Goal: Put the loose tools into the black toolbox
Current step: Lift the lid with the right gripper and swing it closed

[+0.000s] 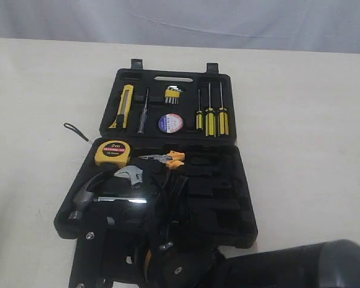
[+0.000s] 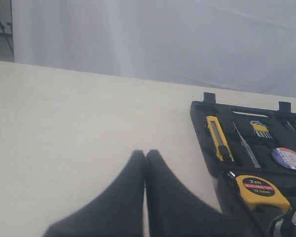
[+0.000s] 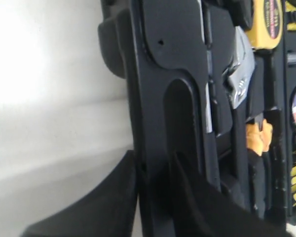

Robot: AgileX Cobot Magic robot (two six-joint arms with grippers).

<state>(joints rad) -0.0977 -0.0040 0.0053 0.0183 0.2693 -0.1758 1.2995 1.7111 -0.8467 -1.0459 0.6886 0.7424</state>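
The black toolbox (image 1: 243,180) lies open on the cream tabletop (image 1: 36,120), its lid folded flat on the far side. All four loose tools already sit in it. The yellow-black utility knife (image 1: 125,105) is in a slot at the lid's left. The small dark tape roll (image 1: 170,123), with its white-purple label facing up, rests near the lid's middle. In the near half, the yellow tape measure (image 1: 112,152) marked 2m fills the far left corner, and the orange-black handled pliers (image 1: 168,159) lie just beside it on the right.

The lid also carries a set of hex keys (image 1: 173,94) and three yellow-handled screwdrivers (image 1: 210,117). An adjustable wrench (image 1: 131,175) and a steel hammer (image 1: 102,195) occupy the left of the near half. A thin black cord (image 1: 76,131) lies on the tabletop just off the box's left side.

The left fingers (image 2: 123,197) are pressed together with nothing between them. They hang above bare tabletop, well to the left of the box.

The right fingers (image 3: 113,197) are at the toolbox's near edge — one on the outside of the black wall, the other inside it. They sit close against both faces, so they appear to pinch that wall and no tool.
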